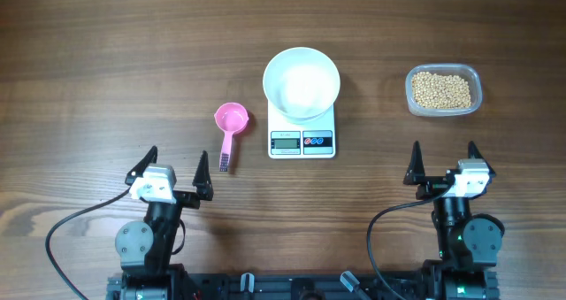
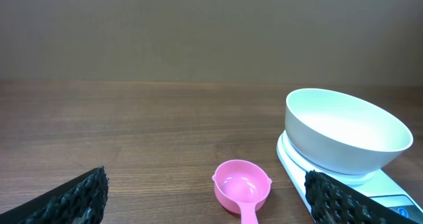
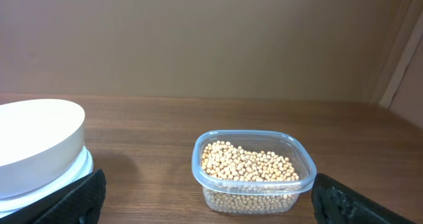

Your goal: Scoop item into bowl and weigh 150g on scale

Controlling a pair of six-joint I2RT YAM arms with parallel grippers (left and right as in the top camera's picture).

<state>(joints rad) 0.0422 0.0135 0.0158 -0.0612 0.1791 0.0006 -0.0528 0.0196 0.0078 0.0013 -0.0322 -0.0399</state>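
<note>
at centre of table: noted bowl seated on scale, empty. right of it, well apart, found beans heaped in clear tub. left of scale, near, pink scoop lying flat, handle toward robot. left gripper and right gripper parked at near edge, fingers spread wide, holding nothing. judged not yet begun.

risks: could shove bowl off-centre or lean on scale while tipping beans in, spoiling reading; could scatter beans by overfilling small scoop or dragging light tub along; could overshoot target by pouring too fast.

views: from overhead alone, display and buttons plus whole layout; digits too small to read. from left wrist alone, scoop cup seen empty, bowl's depth. from right wrist alone, bean level below tub rim.
</note>
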